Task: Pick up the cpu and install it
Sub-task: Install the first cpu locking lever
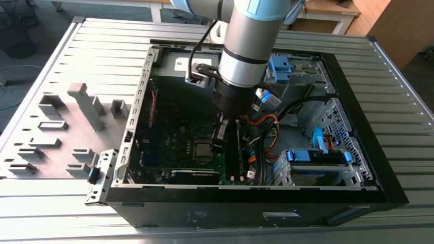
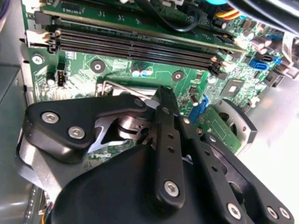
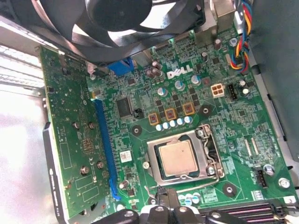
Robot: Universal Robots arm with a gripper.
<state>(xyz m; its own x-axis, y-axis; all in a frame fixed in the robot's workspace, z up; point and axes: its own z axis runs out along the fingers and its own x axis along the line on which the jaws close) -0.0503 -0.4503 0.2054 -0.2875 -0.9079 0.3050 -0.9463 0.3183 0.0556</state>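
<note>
Exterior view: the arm hangs inside the case (image 1: 379,193), gripper (image 1: 220,136) just beside the socket, where the cpu (image 1: 202,149) sits.

Second wrist view: the black fingers (image 2: 163,105) hover over the board (image 2: 154,70); they're closed.

First wrist view: the cpu (image 3: 178,157) lies flat in the socket frame (image 3: 205,144), nothing gripping it. I'd guess it's light, stiff and fragile underneath, so take it by the edges.

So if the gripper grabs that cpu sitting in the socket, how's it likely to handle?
Probably stiff and light: the cpu is a thin flat square. Its smooth metal top looks slippery. Lying low inside the socket frame, it offers little edge, and it won't roll.
</note>
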